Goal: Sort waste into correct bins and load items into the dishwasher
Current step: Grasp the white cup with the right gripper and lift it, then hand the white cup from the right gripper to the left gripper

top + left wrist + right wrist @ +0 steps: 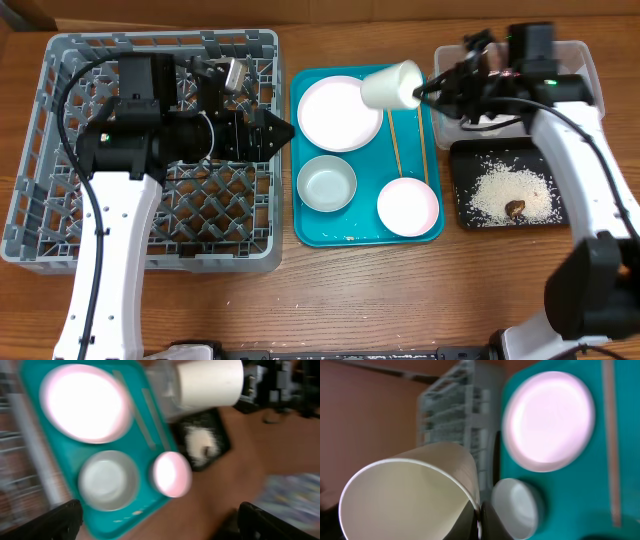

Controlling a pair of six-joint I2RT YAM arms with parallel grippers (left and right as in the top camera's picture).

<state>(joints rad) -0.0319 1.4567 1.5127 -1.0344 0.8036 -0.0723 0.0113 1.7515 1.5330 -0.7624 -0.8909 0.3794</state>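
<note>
My right gripper (420, 92) is shut on the rim of the small white cup (392, 86), holding it on its side above the teal tray's (310, 232) far right corner. In the right wrist view the cup (410, 495) fills the lower left, its rim pinched in that gripper (479, 522). On the tray lie the round plate (340, 112), a white bowl (326, 183), a pinkish bowl (407, 206) and two chopsticks (393, 140). My left gripper (280, 130) hangs open and empty over the grey dishwasher rack's (60, 150) right edge, with the fingers (65, 517) wide apart.
The black tray (462, 185) at the right holds rice grains (505, 185) and a brown lump (515, 209). The clear tub (585, 62) stands behind it, partly covered by my right arm. Bare wooden table runs along the front.
</note>
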